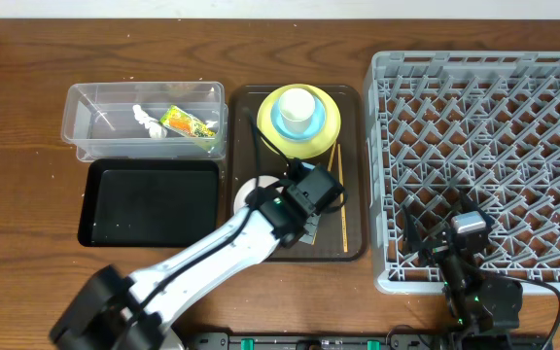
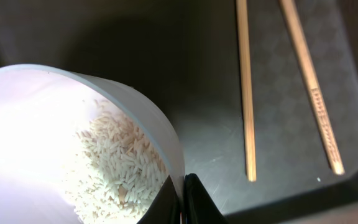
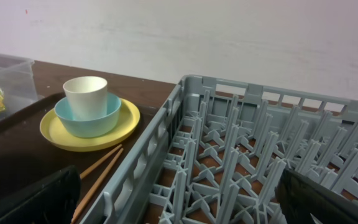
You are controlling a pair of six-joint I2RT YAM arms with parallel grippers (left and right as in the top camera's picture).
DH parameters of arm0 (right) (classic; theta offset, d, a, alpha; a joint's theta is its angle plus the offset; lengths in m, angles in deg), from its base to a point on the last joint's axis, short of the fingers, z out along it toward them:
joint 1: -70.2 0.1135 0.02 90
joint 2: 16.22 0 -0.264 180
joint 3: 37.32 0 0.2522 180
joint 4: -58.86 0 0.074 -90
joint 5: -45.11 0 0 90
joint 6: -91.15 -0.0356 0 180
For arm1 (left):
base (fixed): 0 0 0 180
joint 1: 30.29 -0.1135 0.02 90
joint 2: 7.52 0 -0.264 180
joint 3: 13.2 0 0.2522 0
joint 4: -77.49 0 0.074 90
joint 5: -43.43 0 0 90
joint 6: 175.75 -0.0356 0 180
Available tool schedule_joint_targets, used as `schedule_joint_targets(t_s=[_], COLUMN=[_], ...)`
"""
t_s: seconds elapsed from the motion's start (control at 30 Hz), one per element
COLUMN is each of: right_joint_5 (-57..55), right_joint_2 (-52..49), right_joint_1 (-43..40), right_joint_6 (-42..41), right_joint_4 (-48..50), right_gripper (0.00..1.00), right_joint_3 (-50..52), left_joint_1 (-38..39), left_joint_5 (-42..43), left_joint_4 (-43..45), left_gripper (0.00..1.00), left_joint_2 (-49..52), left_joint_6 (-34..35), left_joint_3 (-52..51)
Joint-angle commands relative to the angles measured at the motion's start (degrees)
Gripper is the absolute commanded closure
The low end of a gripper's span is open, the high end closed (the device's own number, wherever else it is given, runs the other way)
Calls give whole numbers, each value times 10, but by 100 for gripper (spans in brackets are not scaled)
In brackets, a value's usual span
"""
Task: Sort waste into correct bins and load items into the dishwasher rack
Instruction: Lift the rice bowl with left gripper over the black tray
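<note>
My left gripper [image 2: 182, 200] is shut on the rim of the white bowl [image 2: 36, 130], which holds loose white rice grains [image 2: 120, 165]. In the overhead view this gripper [image 1: 286, 202] and the bowl [image 1: 243, 192] are over the dark brown serving tray [image 1: 353, 248]. Two wooden chopsticks [image 2: 246, 93] lie on the tray right of the bowl. The yellow plate [image 1: 331, 124] carries the light blue bowl [image 1: 282, 124] and the white cup [image 1: 297, 105]. My right gripper [image 3: 185, 199] is open and empty over the front left corner of the grey rack [image 1: 494, 126].
The clear tub [image 1: 95, 131] at the back left holds the snack wrapper [image 1: 188, 122] and the white paper scrap [image 1: 148, 121]. The glossy black tray [image 1: 149, 202] lies in front of it. The rack's left wall [image 3: 148, 155] stands beside the chopsticks [image 3: 101, 165].
</note>
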Motion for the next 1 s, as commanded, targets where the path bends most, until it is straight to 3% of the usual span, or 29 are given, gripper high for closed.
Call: schedule_joint_targets(t_s=[0.0,0.27,0.53,0.63,0.97], right_joint_5=[2,2,2,2,2], right_joint_2=[3,3,3,3,3], right_joint_1=[-8,-8,-8,-7,-8], right_joint_6=[-7,-7,-7,-7,-7], right_joint_4=[-2,-2,-2,-2,-2], right_gripper=[1,1,1,1,1], right_joint_3=[1,1,1,1,1], left_joint_1=[0,-35,-177,-243,-518], left_joint_5=[-67,-105,-80,-19,315], left_joint_4=[-19,-51,-67,-68,-68], left_gripper=[94,94,94,94,94], left_joint_2=[-46,-143,-196,-200,-198], left_joint_6=[-26,-41,-41,-59,-142], left_joint_3=[14,14,14,14,13])
